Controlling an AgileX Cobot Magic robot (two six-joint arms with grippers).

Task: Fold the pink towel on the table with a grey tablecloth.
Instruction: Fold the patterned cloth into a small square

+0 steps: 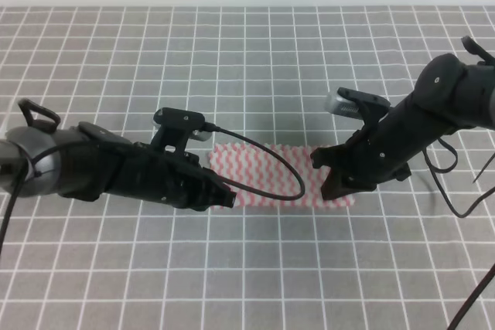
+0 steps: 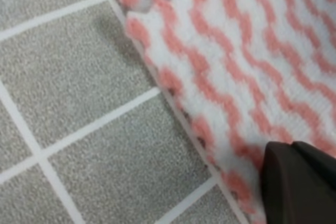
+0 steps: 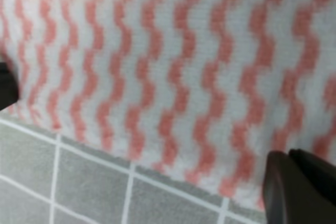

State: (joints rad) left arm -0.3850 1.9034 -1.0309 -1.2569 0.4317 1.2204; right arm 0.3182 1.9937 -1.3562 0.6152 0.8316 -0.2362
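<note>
**Light even and soft; wrist views blurring**

Overhead view is reading bright and diffuse. The grey-clothed worktop (image 1: 247, 268) is showing no glare, with only faint soft shadows lying under the arms. Both wrist views are coming through soft and grainy; the dark end effector fingers (image 2: 299, 182) at the lower right corners are sitting out of focus.

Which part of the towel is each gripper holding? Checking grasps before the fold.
Cannot be told: both grippers, left and right, sit at the pink towel ends, jaws hidden.
</note>
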